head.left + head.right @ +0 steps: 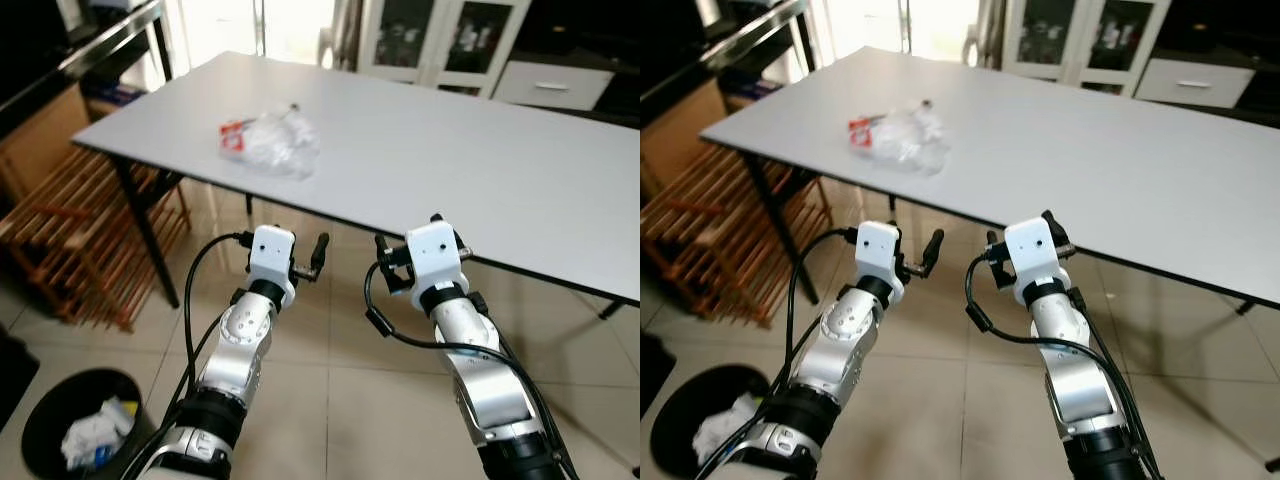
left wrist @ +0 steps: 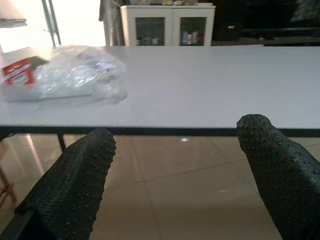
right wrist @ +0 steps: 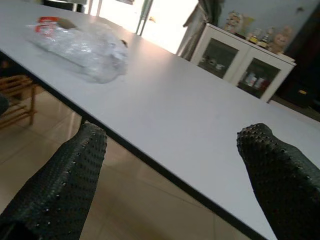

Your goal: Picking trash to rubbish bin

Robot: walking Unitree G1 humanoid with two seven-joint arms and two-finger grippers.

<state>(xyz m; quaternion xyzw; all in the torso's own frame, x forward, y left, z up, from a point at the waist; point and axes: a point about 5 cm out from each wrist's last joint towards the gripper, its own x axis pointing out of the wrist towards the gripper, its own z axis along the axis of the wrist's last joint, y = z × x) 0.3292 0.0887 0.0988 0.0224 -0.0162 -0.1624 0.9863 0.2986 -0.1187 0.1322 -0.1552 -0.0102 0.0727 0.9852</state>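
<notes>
A crumpled clear plastic bag with a red-and-white label (image 1: 270, 143) lies on the white table (image 1: 480, 160), near its front left corner. On the floor at the lower left stands a round black rubbish bin (image 1: 40, 415) with white and blue scraps inside. My left gripper (image 1: 292, 250) and right gripper (image 1: 420, 240) are held up side by side over the tiled floor, just short of the table's front edge and slightly higher than its top. Both are open and hold nothing. In the left wrist view the bag (image 2: 65, 75) lies beyond the spread fingers (image 2: 80, 175), and the right wrist view shows the bag (image 3: 85, 45) too.
A slatted wooden rack (image 1: 80, 250) stands on the floor at the left, beside the table's black leg (image 1: 140, 230). White glass-door cabinets (image 1: 440, 40) line the back wall. Tiled floor lies under and in front of the table.
</notes>
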